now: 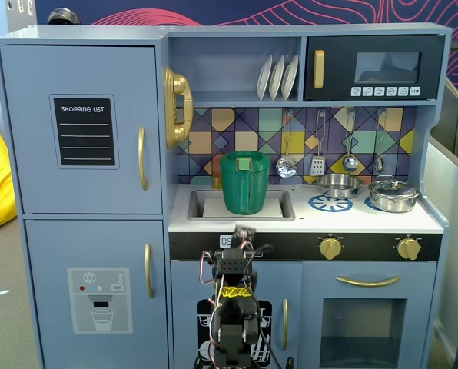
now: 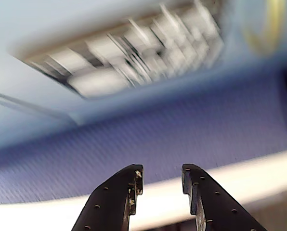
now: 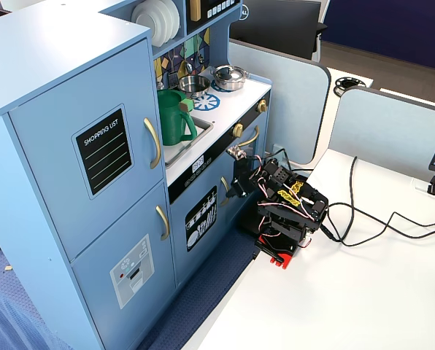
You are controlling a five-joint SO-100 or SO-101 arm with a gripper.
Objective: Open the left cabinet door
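Note:
The left cabinet door (image 1: pixel 83 131) is grey-blue with a black "SHOPPING LIST" panel and a vertical gold handle (image 1: pixel 142 157). It is shut. It also shows in the other fixed view (image 3: pixel 93 153), with its handle (image 3: pixel 153 143). My arm (image 1: pixel 233 307) sits folded low in front of the kitchen's middle, well right of and below that door. My gripper (image 2: pixel 162 169) is open and empty. It points down at blue carpet and the white table edge. In a fixed view the gripper (image 3: pixel 236 188) hangs close to the dish-rack door (image 3: pixel 201 217).
Below the left door is the ice-dispenser door (image 1: pixel 98 300). A green pitcher (image 1: pixel 244 182) stands in the sink. The oven door (image 1: pixel 367 315) is at the right. Cables (image 3: pixel 363 219) lie on the white table (image 3: pixel 334 299) behind the arm. Grey partitions (image 3: pixel 378 124) stand beyond it.

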